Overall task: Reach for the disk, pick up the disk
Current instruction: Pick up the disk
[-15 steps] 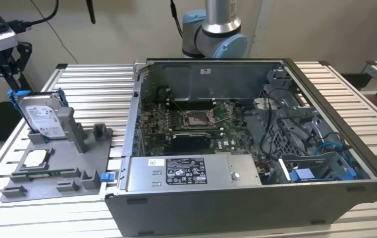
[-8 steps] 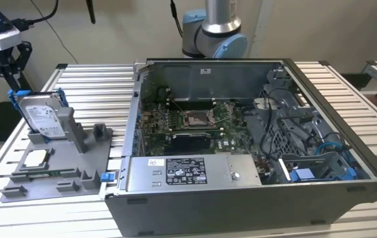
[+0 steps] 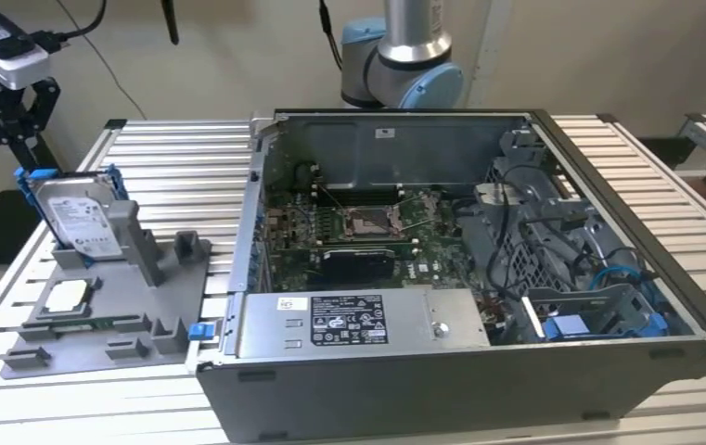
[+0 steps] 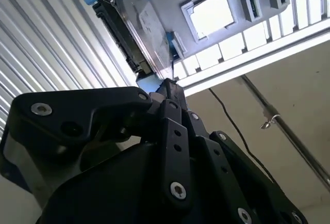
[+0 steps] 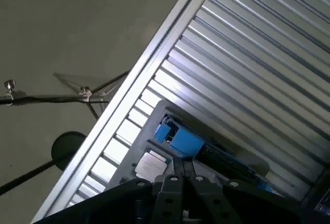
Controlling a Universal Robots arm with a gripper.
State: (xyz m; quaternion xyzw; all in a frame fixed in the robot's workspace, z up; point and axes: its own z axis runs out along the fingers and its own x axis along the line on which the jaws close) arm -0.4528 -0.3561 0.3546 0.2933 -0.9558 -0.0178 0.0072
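The gripper (image 5: 183,163) hangs just above the disk (image 3: 78,218), fingers drawn together with nothing between them; the disk stands upright in the grey holder (image 3: 145,252) on the tabletop (image 3: 170,137), at the exterior view's left

Disk (image 3: 77,215) upright on fixture (image 3: 130,320) — case (image 3: 427,394) to the exterior view's right

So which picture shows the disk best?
The exterior view: the disk stands upright in the grey holder, its label facing the camera. The second wrist view shows the disk nearly edge-on; the first wrist view shows mostly its blue bracket.
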